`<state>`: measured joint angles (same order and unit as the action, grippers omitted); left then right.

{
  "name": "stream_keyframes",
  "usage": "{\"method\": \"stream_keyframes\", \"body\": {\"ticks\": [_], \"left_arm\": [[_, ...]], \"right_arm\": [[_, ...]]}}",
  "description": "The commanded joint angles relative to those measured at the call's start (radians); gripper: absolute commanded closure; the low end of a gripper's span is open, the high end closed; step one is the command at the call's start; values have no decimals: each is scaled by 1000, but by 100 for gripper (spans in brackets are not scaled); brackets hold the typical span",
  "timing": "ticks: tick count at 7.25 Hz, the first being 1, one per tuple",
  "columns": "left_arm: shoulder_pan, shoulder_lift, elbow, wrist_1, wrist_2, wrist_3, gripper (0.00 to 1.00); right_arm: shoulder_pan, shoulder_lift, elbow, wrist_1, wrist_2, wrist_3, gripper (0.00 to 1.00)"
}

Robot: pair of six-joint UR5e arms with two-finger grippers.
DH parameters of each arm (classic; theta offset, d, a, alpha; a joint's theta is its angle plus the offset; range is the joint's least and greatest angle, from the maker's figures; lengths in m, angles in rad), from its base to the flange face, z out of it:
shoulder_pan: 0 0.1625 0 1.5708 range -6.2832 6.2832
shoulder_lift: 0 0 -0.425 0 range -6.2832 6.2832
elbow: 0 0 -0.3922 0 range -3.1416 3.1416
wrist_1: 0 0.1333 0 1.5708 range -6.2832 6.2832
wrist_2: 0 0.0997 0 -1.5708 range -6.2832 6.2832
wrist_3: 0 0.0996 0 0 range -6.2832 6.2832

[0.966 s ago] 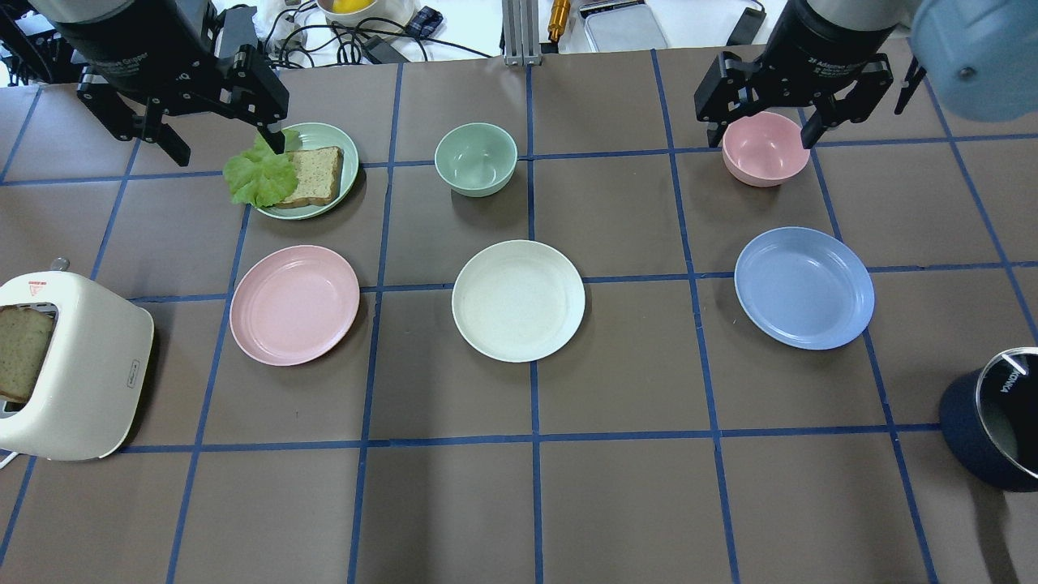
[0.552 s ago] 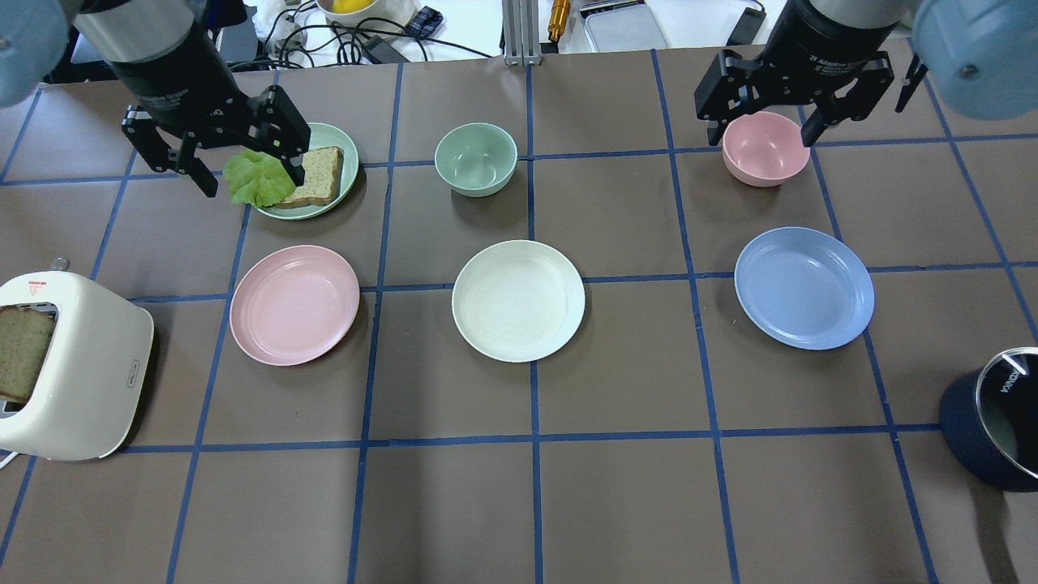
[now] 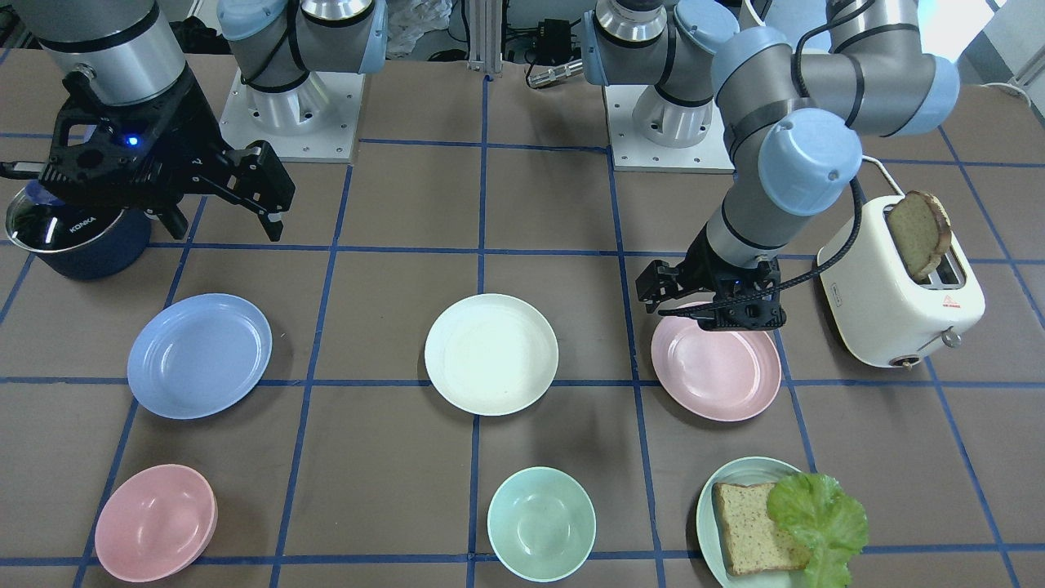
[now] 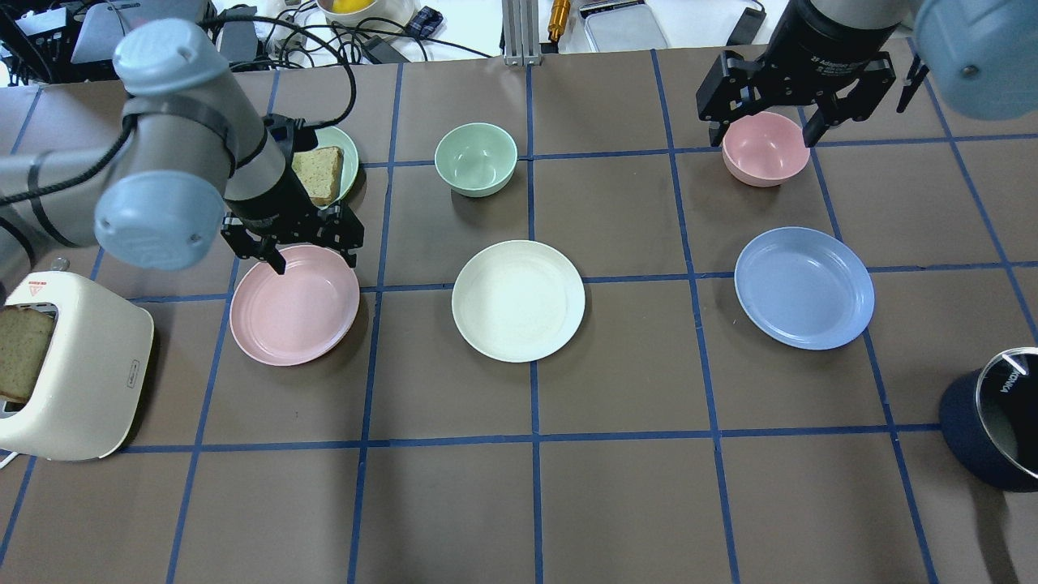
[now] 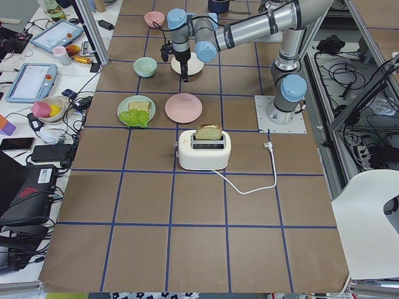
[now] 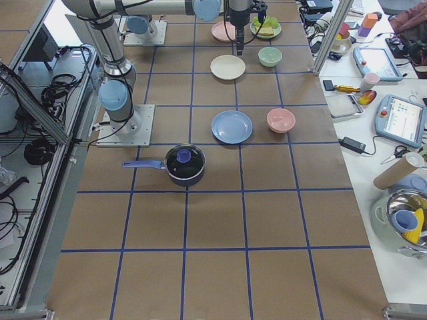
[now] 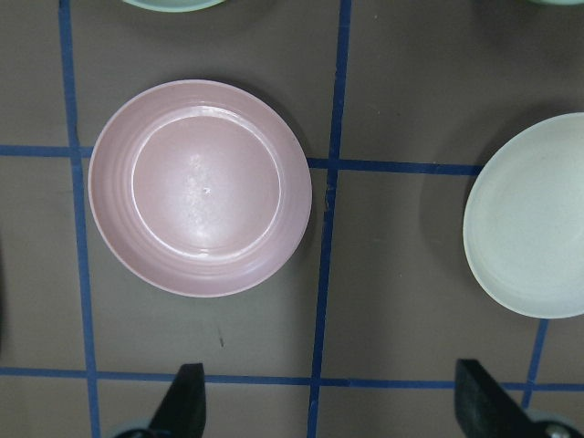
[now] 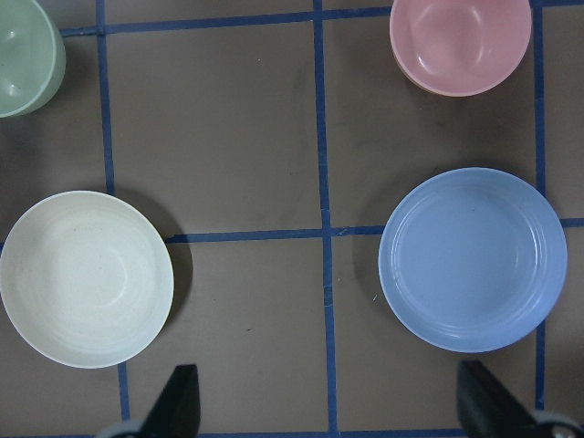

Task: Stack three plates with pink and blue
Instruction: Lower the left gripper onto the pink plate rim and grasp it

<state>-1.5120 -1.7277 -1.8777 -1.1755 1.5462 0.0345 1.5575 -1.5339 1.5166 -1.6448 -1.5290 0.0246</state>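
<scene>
At the counter's left end a white toaster [image 4: 81, 365] stands with a slice of bread [image 4: 23, 350] in its slot. Just right of it lies the pink plate [image 4: 294, 312], flat on the counter. The left gripper [image 4: 312, 261] hangs above the gap between this plate and the white one, its fingers spread wide and holding nothing. Beyond the pink plate, toward the edge away from the robot, a green plate [image 3: 718, 490] carries a slice of bread [image 3: 751, 527] and a lettuce leaf [image 3: 820, 514].

In the middle of the counter sits the white plate [image 4: 518, 301], well apart from the pink one. A mint bowl [image 4: 475, 159] stands beyond it, toward the far edge.

Further right the blue plate [image 4: 804, 288] lies by itself, again well apart from the white one, so the three plates form a row across the counter and none is stacked. A pink bowl [image 4: 765, 154] stands beyond the blue plate. The right gripper [image 4: 761, 136] hangs high over the gap between the white and blue plates, its fingers spread and holding nothing.

At the counter's right end stands a dark blue pot [image 4: 985, 422] with a glass lid [image 4: 1014, 405].
</scene>
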Motion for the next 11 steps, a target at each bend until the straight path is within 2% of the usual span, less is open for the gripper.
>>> {"method": "stream_keyframes", "body": {"ticks": [1, 4, 5, 6, 7, 9, 11], "left_arm": [[-8, -64, -142, 282, 0, 54, 0], [-13, -174, -205, 465, 9, 148, 0], [-14, -180, -202, 468, 9, 150, 20], [-16, -179, -202, 468, 15, 148, 94], [-20, -177, -202, 477, 46, 145, 100], [-22, -162, -202, 476, 51, 140, 100], [-115, -116, -169, 472, 145, 84, 100]], "right_arm": [[-1, 0, 2, 0, 0, -2, 0], [-1, 0, 4, -1, 1, 1, 0], [-1, 0, 4, -1, 1, 1, 0], [1, 0, 4, 0, 1, 3, 0], [0, 0, 4, 0, 1, 1, 0], [-1, 0, 5, 0, 1, 3, 0], [-1, 0, 5, 0, 1, 5, 0]]}}
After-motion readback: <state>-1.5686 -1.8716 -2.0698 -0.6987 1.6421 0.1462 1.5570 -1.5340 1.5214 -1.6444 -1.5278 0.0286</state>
